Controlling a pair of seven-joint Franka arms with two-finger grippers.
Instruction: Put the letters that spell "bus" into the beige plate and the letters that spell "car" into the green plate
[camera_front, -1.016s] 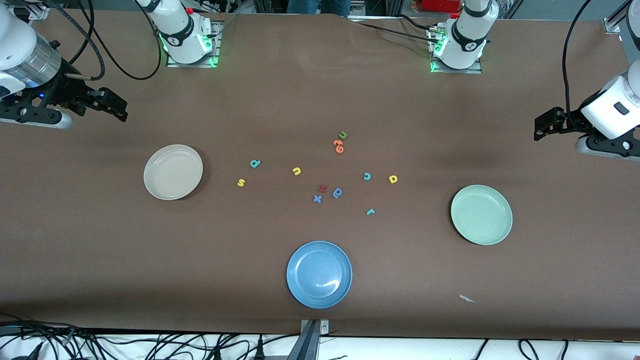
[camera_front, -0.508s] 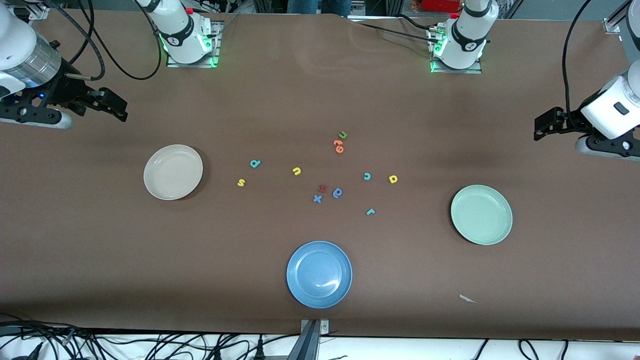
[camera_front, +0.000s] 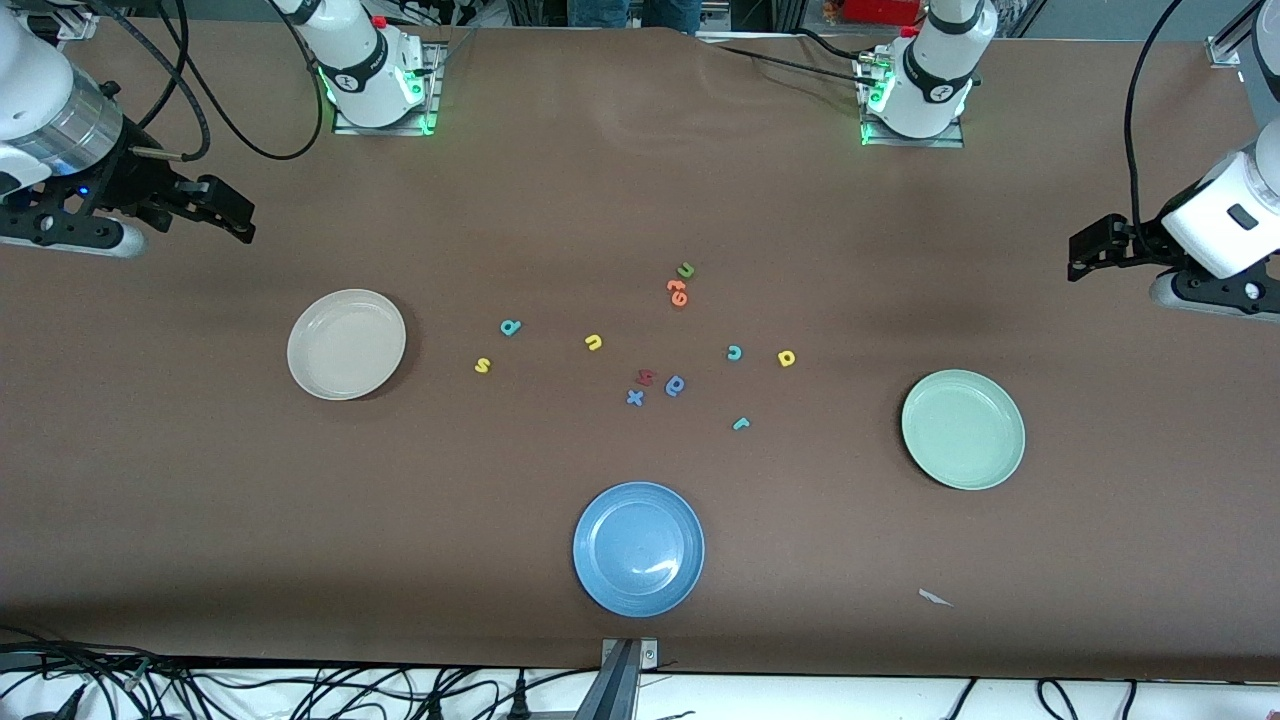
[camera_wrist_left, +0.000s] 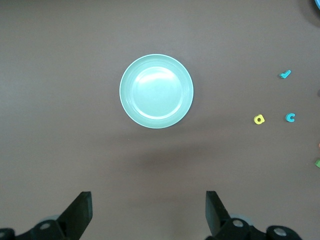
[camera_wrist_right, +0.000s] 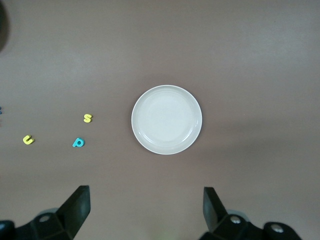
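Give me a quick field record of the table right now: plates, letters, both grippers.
beige plate: empty, toward the right arm's end
green plate: empty, toward the left arm's end
blue plate: empty, nearest the front camera
p, u, s letters: loose on the table, beside the beige plate
c, a, r letters: loose on the table, beside the green plate
left gripper: open, empty, up above the green plate
right gripper: open, empty, up above the beige plate
progress: no letter in any plate

Three plates — beige plate (camera_front: 346, 344), green plate (camera_front: 963, 429), blue plate (camera_front: 638, 549); twelve foam letters (camera_front: 676, 385) on the table; two grippers — both open.
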